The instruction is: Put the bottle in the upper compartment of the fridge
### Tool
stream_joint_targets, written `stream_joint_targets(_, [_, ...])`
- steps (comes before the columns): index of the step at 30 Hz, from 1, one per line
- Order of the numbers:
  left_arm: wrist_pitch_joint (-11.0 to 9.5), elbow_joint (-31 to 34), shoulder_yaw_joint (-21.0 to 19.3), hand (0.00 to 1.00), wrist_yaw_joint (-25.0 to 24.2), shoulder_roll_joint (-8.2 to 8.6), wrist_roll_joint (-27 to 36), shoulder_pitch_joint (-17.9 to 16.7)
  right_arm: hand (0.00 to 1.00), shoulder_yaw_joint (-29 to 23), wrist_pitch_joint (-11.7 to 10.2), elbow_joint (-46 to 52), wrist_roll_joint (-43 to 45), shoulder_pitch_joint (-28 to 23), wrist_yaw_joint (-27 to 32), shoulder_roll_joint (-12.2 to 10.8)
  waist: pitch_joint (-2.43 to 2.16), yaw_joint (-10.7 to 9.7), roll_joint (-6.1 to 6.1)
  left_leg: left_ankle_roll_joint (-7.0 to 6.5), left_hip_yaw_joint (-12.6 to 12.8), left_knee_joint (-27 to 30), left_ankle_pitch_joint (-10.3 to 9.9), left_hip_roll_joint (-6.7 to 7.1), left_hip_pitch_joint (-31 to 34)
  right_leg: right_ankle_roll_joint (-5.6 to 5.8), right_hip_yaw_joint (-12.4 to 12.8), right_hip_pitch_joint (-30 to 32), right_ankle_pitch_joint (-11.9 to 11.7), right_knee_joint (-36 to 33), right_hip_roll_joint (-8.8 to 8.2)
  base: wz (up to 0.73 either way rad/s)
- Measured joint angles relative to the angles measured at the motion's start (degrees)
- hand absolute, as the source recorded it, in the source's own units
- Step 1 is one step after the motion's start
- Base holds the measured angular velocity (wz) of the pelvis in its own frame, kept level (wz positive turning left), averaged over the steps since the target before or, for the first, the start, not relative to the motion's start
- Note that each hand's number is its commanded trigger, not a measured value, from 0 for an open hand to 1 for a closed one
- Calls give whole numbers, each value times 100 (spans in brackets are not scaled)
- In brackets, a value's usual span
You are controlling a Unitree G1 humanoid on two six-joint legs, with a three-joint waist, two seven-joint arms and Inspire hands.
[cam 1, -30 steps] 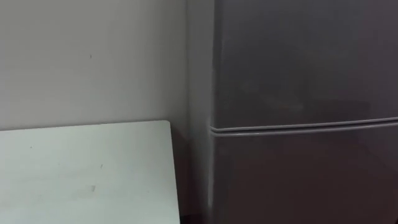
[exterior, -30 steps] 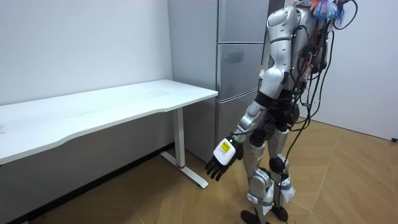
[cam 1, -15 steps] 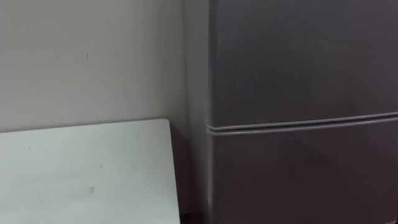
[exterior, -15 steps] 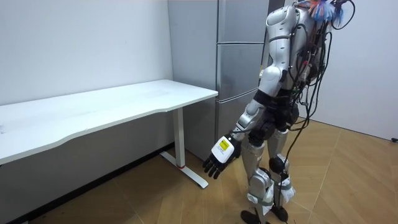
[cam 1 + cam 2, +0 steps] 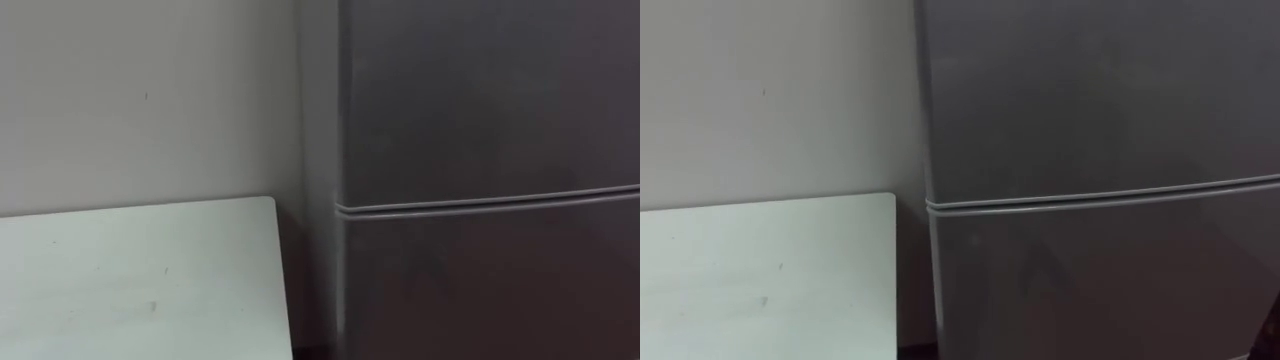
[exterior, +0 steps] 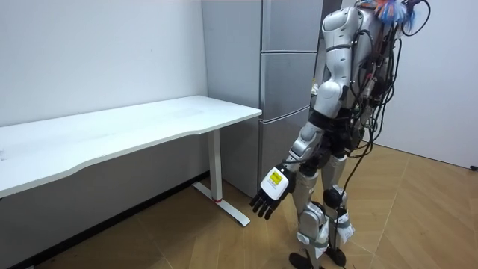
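Note:
I stand close in front of a tall grey fridge (image 6: 287, 75), facing it. Its upper door (image 5: 480, 100) and its lower door (image 5: 480, 290) are both closed, with the seam (image 5: 490, 203) between them running across the view. My left hand (image 6: 269, 196) hangs low beside my leg, on the side towards the table. Its fingers are relaxed and point down, and it holds nothing.
A white desk (image 6: 134, 127) stands against the wall on my left, its bare corner (image 5: 130, 280) close to the fridge's side. A narrow dark gap (image 5: 300, 280) separates desk and fridge. Wooden floor (image 6: 418, 217) spreads out behind me.
My left hand has hardly moved beside my leg. The eye view has shifted a little, so my head moved; the fridge doors have stayed closed.

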State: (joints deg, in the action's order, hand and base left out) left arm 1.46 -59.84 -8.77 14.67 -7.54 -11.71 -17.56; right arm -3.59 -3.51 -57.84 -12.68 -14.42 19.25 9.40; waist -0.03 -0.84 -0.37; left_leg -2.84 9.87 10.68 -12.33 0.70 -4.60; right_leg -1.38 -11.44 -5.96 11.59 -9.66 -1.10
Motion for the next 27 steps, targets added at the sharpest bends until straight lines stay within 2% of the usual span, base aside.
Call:
stream_joint_targets(3, [-6,12,8,0,16,7,-49,24,0,75,7,-13,235,14,-242,-121,1,1,3,1,-41,-6,0,5,15,0,-4,0,2,2,6,6])
stream_joint_targets(11, [-15,77,193,0,103,5,-393,98,0,518,86,4,1070,302,-800,-126,-1,14,-4,2,-76,-25,1,7,37,0,-13,-3,2,2,12,1])
stream_joint_targets(15, [-22,75,234,0,117,18,-640,179,0,707,81,22,1078,331,-1001,-132,-3,147,-20,3,-97,-20,1,11,37,1,-36,-21,1,14,12,2])
stream_joint_targets(23, [-15,34,347,0,213,46,-1054,233,0,762,89,-245,940,552,-1565,-143,0,142,-68,4,-234,9,1,37,51,7,-152,-101,-4,122,7,9])
stream_joint_targets(27, [-16,19,347,0,211,53,-1051,234,0,863,89,-388,696,562,-1755,-146,-5,134,-97,4,-275,16,1,50,38,8,-178,-165,-5,173,6,5])
